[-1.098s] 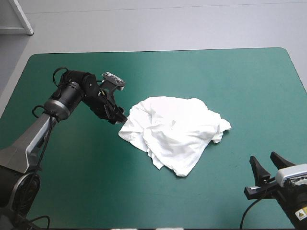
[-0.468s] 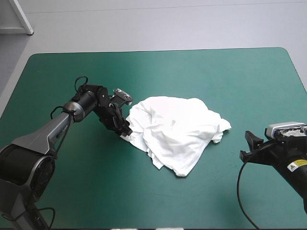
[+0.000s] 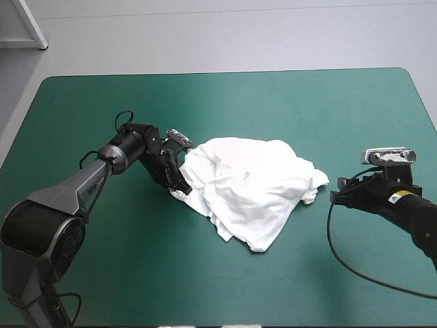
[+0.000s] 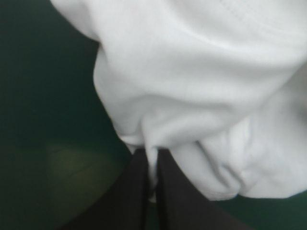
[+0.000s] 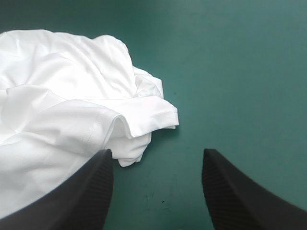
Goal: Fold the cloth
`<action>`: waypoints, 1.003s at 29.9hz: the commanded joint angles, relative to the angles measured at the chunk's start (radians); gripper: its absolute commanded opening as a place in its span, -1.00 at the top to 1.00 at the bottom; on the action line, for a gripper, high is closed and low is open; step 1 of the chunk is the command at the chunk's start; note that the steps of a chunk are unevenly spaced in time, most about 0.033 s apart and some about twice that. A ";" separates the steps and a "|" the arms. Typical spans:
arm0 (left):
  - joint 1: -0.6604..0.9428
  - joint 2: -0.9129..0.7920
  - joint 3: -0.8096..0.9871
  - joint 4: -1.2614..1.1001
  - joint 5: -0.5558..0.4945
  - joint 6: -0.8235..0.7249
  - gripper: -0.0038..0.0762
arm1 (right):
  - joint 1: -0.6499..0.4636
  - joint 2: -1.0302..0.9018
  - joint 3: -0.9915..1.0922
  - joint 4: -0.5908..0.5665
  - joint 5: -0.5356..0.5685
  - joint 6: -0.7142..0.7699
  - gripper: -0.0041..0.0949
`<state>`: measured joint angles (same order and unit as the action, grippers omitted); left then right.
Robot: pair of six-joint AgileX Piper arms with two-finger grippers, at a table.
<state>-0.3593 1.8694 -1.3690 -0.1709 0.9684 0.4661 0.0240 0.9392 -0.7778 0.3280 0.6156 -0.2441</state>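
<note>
High view: your left gripper (image 3: pixel 179 183) pinches the left edge of the crumpled white short-sleeved T-shirt (image 3: pixel 249 188) mid teal-green table (image 3: pixel 307 102); right gripper (image 3: pixel 336 195), spread apart, just beside its right edge.

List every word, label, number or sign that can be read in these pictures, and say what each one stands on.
No text here can be read.
yellow sticker on the right arm: too small to read.
T-shirt: plain white, no print showing.
teal-green cover: no markings visible.
</note>
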 commanded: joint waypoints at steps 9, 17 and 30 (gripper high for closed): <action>-0.008 -0.031 -0.018 -0.042 -0.017 -0.007 0.86 | 0.002 0.364 -0.150 0.071 -0.020 -0.091 -0.19; -0.008 -0.031 -0.018 -0.082 -0.042 -0.007 0.86 | 0.002 0.534 -0.197 0.153 -0.059 -0.214 -0.19; -0.008 -0.029 -0.018 -0.080 -0.038 -0.007 0.86 | 0.002 0.746 -0.280 0.195 0.054 -0.290 0.44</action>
<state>-0.3593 1.8731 -1.3709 -0.2185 0.9427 0.4661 0.0240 1.6897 -1.0449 0.5092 0.6290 -0.5066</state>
